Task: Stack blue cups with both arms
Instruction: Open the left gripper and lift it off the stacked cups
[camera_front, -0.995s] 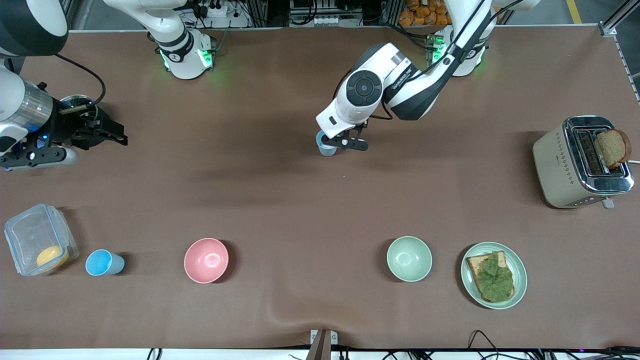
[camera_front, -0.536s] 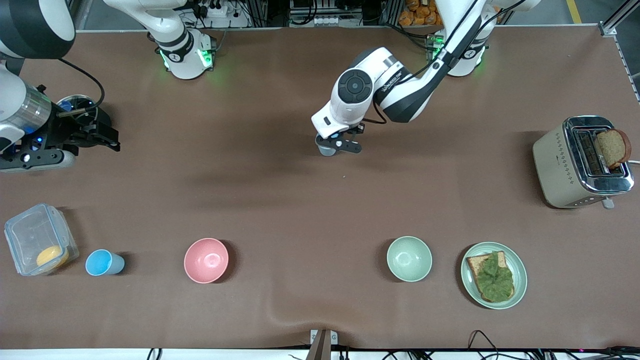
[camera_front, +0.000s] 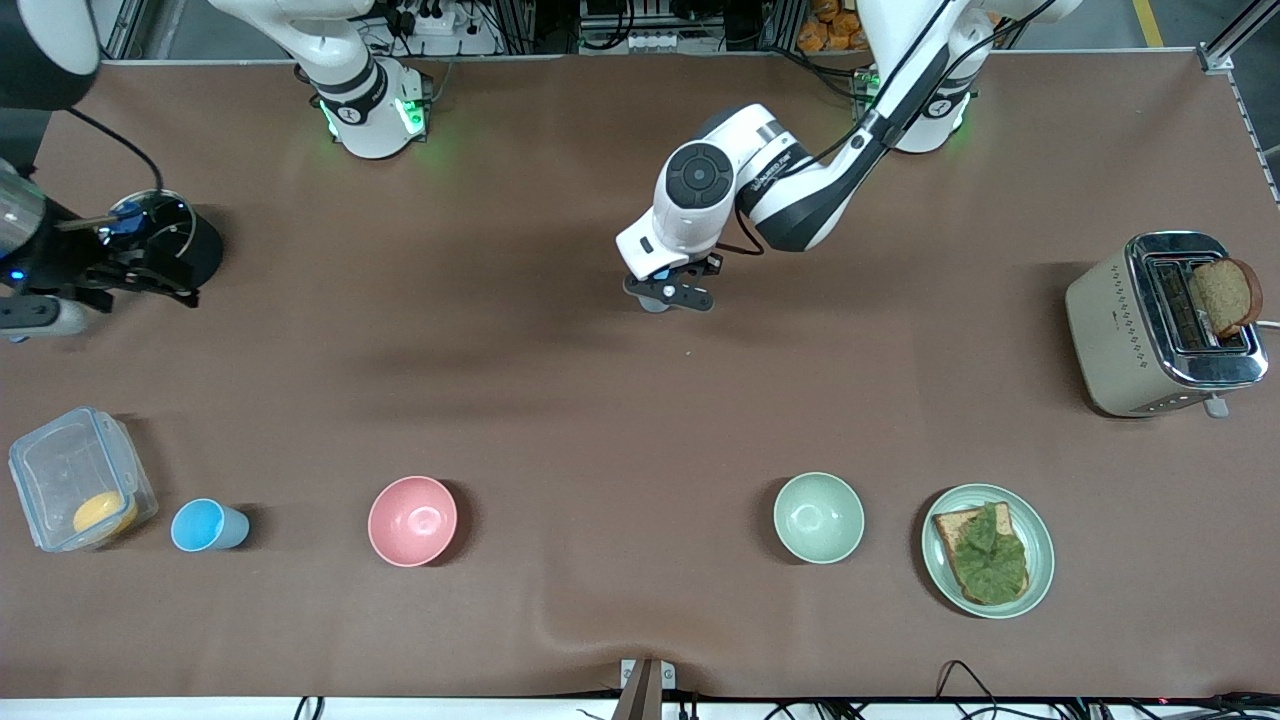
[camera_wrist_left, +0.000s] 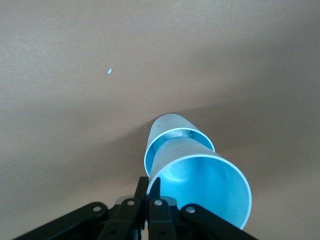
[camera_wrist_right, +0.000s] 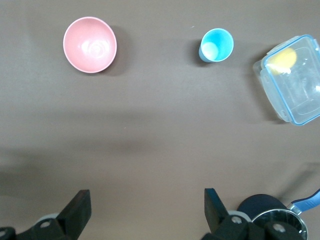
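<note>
My left gripper is over the table's middle, shut on the rim of a blue cup. This cup is tilted, with its base inside a second blue cup that stands on the table. In the front view only a sliver of these cups shows under the gripper. A third blue cup with a white patch inside stands near the front edge, beside a clear container. My right gripper is open and empty at the right arm's end of the table, beside a dark pot; in its wrist view the gripper is high above the table.
A pink bowl, a green bowl and a plate with toast and lettuce line the front. The clear container holds something orange. A dark pot stands by the right gripper. A toaster with bread is at the left arm's end.
The right gripper has drawn back toward its end of the table, to beside the pot. The left gripper has shifted slightly with its cup, which now shows less in the front view.
</note>
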